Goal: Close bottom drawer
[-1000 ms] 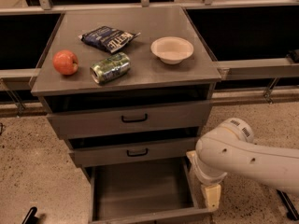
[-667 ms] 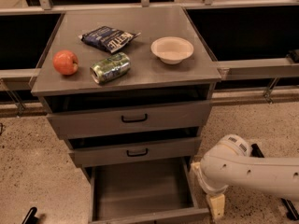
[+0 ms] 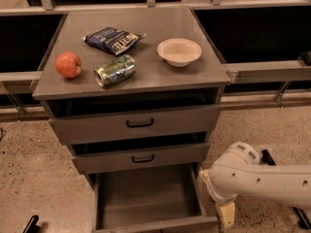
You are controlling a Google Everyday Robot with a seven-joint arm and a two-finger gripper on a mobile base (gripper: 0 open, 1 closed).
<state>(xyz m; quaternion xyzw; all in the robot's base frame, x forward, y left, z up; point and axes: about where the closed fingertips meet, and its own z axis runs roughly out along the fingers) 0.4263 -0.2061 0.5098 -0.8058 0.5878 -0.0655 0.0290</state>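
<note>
The bottom drawer [image 3: 146, 194] of the grey metal cabinet stands pulled far out, and its deep plain tray is empty. Its front panel [image 3: 155, 225] lies at the lower edge of the view, and its handle is hidden. My white arm [image 3: 257, 181] reaches in from the right, low beside the cabinet. My gripper [image 3: 225, 215] hangs just outside the drawer's front right corner, close to the floor. I cannot tell whether it touches the drawer.
The middle drawer [image 3: 141, 158] and top drawer [image 3: 140, 124] sit nearly shut, each with a black loop handle. On the cabinet top lie an apple [image 3: 68, 64], a green can [image 3: 114, 71] on its side, a chip bag [image 3: 112, 40] and a white bowl [image 3: 179, 51]. A speckled floor surrounds the cabinet.
My arm has sunk lower and shifted slightly right, bringing the gripper down beside the drawer's front right corner. The drawer has not moved.
</note>
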